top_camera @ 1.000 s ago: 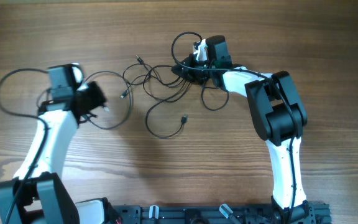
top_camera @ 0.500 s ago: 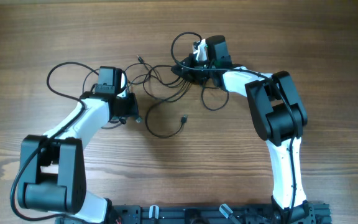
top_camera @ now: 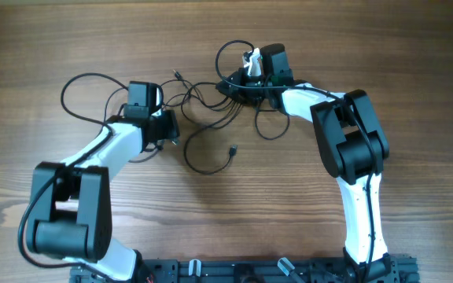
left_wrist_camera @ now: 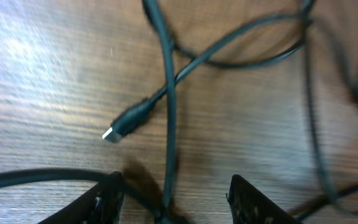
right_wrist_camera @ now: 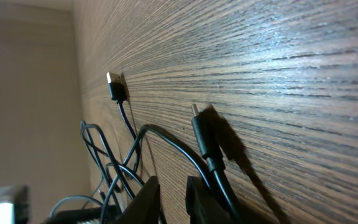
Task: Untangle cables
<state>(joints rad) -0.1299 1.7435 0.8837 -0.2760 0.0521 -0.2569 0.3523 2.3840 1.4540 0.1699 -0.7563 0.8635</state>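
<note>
The cables (top_camera: 211,98) lie as a loose bunch of thin black loops at the table's upper middle, with one plug end (top_camera: 233,149) trailing toward the front. My left gripper (top_camera: 166,130) is at the bunch's left edge. In the left wrist view its jaws (left_wrist_camera: 176,183) stand open, astride one thin cable (left_wrist_camera: 168,124) and not touching it. A silver-tipped plug (left_wrist_camera: 126,122) lies just ahead. My right gripper (top_camera: 236,85) sits low in the bunch's right side. Its jaws (right_wrist_camera: 173,186) are narrowly open, and a plug (right_wrist_camera: 202,127) with its cable runs beside the right finger.
The left arm's own thicker black cable (top_camera: 85,90) loops above the table to its left. Another silver-tipped plug (right_wrist_camera: 117,87) lies farther ahead of the right gripper. Bare wood table (top_camera: 234,220) spreads in front of the bunch.
The left arm has swung from the far left over to the bunch's left edge, and its jaws have opened. The right arm has stayed put; its jaws have parted slightly.
</note>
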